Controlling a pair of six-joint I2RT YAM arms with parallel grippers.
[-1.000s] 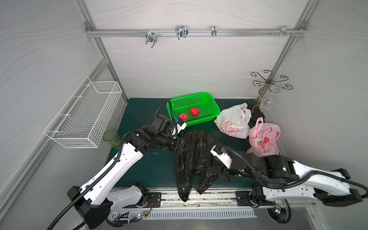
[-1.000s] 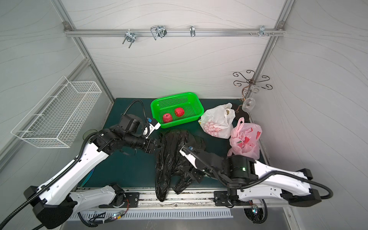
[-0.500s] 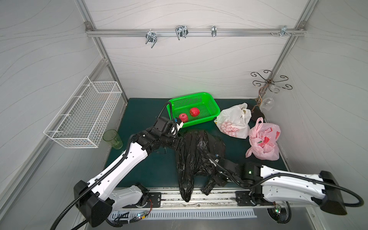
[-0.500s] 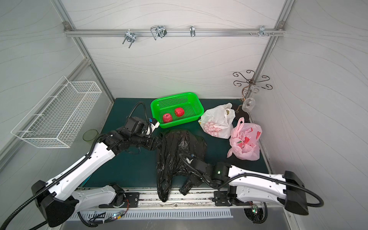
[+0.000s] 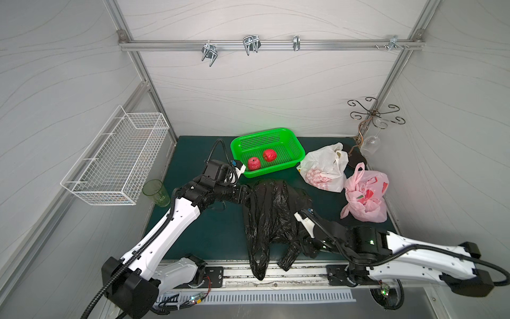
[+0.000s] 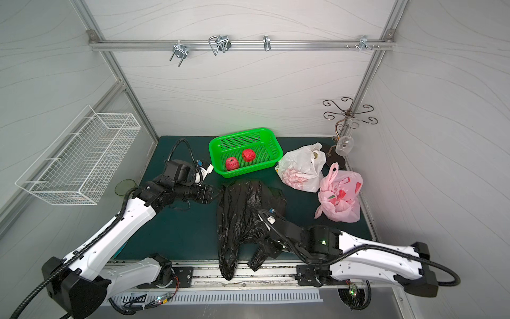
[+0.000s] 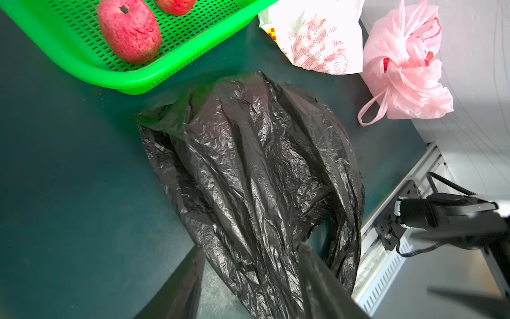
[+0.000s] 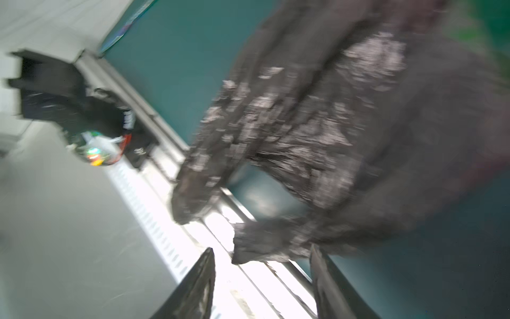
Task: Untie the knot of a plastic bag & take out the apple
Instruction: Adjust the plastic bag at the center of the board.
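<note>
A black plastic bag (image 5: 270, 210) (image 6: 242, 210) lies flat and crumpled mid-mat, its two handle strips trailing apart over the front rail; no knot shows on it. Two red apples (image 5: 254, 163) (image 5: 269, 155) rest in the green basket (image 5: 265, 171) behind it. My left gripper (image 5: 248, 197) (image 7: 251, 276) is open at the bag's left edge, with bag film (image 7: 262, 165) lying well below its spread fingers. My right gripper (image 5: 299, 245) (image 8: 262, 276) is open low at the front, beside the shorter handle strip (image 8: 265, 245); that wrist view is blurred.
A white printed bag (image 5: 325, 165) and a knotted pink bag (image 5: 365, 196) sit at the right. A green cup (image 5: 156, 192) stands at the mat's left edge under a wire wall basket (image 5: 116, 163). A metal stand with a glass (image 5: 371, 138) fills the back right corner.
My right arm swung down and toward the front edge, its gripper now by the bag's handle strips. My left arm shifted slightly but its gripper stays at the bag's left edge.
</note>
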